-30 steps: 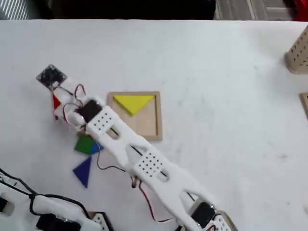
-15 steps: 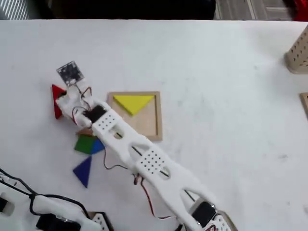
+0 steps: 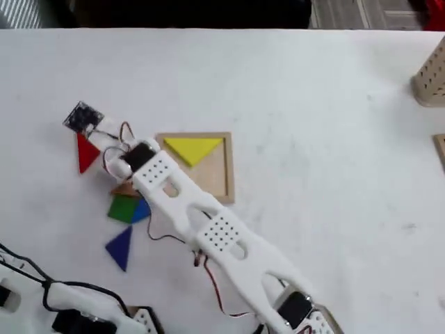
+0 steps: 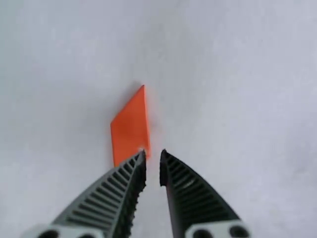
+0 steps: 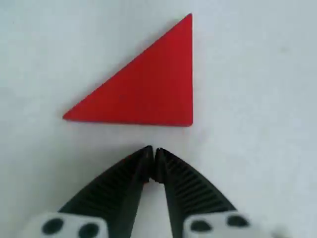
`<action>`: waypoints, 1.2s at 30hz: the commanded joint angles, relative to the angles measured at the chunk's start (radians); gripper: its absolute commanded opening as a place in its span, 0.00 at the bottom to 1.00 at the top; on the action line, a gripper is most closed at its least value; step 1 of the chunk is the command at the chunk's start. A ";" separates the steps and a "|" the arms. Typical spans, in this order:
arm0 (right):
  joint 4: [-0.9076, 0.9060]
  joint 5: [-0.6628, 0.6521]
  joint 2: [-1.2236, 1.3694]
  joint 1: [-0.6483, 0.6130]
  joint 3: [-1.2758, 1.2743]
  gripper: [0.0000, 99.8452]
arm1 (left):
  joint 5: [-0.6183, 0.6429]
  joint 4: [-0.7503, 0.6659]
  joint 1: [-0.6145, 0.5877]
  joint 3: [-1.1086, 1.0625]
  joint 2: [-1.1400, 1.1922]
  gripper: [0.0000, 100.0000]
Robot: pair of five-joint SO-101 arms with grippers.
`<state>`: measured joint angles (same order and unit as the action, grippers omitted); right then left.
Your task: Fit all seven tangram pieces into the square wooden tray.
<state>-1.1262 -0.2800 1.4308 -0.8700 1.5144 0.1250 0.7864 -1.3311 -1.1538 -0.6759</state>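
Tray: the tray (image 3: 211, 182) lies mid-table, its lower part bare wood.
Piece placed: one yellow triangle (image 3: 192, 148) lies in the tray against the far rim.
Step in hand: probably picking up the red triangle (image 5: 143, 89), which lies flat on the table, well apart from the tray on its left.
Right gripper: the right gripper (image 5: 152, 151) has its jaws together and empty, tips just short of one of the triangle's short edges.
How to do it well: part the jaws first, come down astride a narrow corner, pinch the thin edges squarely and lift level. A flat piece is likely to slip or skid.
Left gripper: the left gripper (image 4: 152, 156) has its jaws all but together, holding nothing, beside an orange piece (image 4: 130, 128).
Count, loose: one red triangle, one green square (image 3: 123, 208), one blue triangle (image 3: 120, 246), one blue sliver (image 3: 142, 212) touching the green square, one brown piece, and one orange piece.
Count, total: seven pieces made out.
Arms: two.
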 commanded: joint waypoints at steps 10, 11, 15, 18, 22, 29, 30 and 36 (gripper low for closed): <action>-0.610 0.048 -0.387 0.151 0.049 0.02 | 0.009 -0.014 0.240 0.115 -0.025 0.07; -0.608 0.064 -0.420 0.189 0.006 0.02 | 0.009 -0.014 0.268 0.138 -0.025 0.07; -0.607 0.061 -0.559 0.291 -0.255 0.02 | 0.006 0.020 0.383 0.250 -0.024 0.09; -0.605 -0.012 -0.684 0.318 -0.470 0.02 | -0.029 0.081 0.470 0.336 -0.022 0.17; -0.599 -0.023 -0.846 0.340 -0.706 0.02 | -0.040 0.140 0.590 0.410 -0.022 0.20; -0.430 -0.031 -1.069 0.456 -1.140 0.02 | -0.035 0.143 0.713 0.434 -0.007 0.19; -0.389 -0.032 -1.104 0.472 -1.214 0.02 | -0.035 0.138 0.722 0.437 0.013 0.19; -0.127 -0.089 -1.342 0.486 -1.711 0.02 | -0.034 0.135 0.739 0.572 0.277 0.25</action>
<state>-1.4131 -0.3445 0.2785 -0.3913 0.0951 0.0959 0.9260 -0.6084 -0.7135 -0.5516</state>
